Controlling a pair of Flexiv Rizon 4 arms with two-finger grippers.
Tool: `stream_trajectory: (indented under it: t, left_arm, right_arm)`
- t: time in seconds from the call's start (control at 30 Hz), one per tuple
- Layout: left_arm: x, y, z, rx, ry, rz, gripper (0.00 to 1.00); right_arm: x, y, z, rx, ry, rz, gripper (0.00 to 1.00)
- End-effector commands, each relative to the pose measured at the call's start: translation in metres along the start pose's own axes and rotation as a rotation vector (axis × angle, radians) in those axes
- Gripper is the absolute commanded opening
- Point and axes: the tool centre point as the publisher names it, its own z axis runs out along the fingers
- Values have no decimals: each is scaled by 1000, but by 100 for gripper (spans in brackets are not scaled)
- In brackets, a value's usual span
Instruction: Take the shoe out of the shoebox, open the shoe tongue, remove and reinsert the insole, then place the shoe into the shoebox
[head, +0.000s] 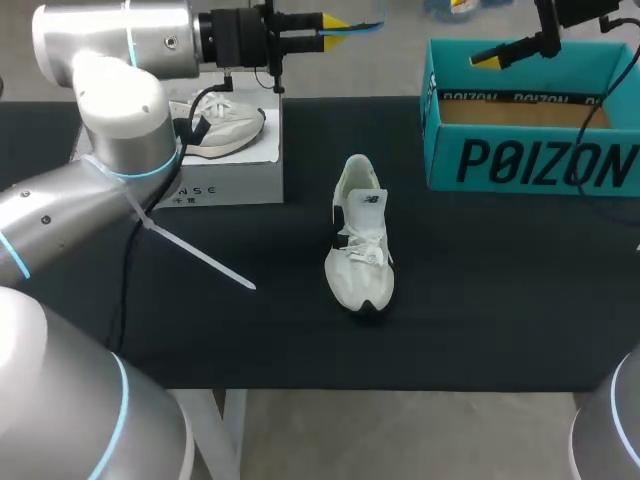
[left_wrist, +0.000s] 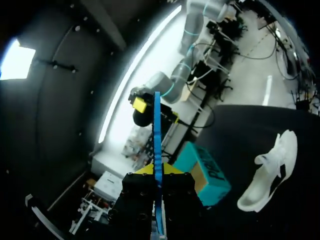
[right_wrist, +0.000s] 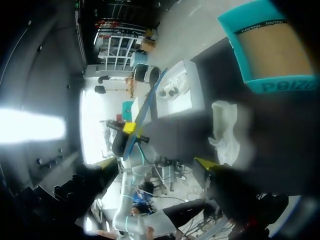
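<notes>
L gripper (left_wrist: 158, 169) is pinched tight on the blue insole (left_wrist: 156, 125), held edge-on above the counter's (head: 480, 300) far side. R gripper (right_wrist: 155, 164) hangs by the teal shoebox (head: 530, 165), fingers wide apart, nothing in them. White shoe (head: 360, 240) sits upright mid-counter, apart from the shoebox, toe twd near edge.

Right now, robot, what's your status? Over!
Left gripper shut on blue insole, held up high. Right gripper open, empty, by teal shoebox. White shoe on table, outside shoebox. Nothing in its way.
</notes>
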Motion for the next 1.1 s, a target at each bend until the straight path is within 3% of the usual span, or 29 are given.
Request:
stream_trajectory:
  t: [0.03,0.57,0.77,0.9,0.97,1.1]
  left_arm:
    - [4,2,5,82,-66,393,0]
    - [-6,-9,30,125,-86,335,0]
    - [-4,-12,37,141,-73,339,0]
    - [-3,-14,41,151,-59,353,0]
    - [0,-15,43,154,-53,356,0]
    - [4,-16,48,165,-39,360,0]
  right_arm:
    - [0,4,9,-20,21,-1,100]
    - [7,12,36,-110,99,-56,100]
    - [7,18,48,-123,101,-88,91]
    - [6,25,56,-134,101,-88,73]
    - [7,27,59,-137,103,-89,70]
    - [13,31,65,-139,110,-97,49]
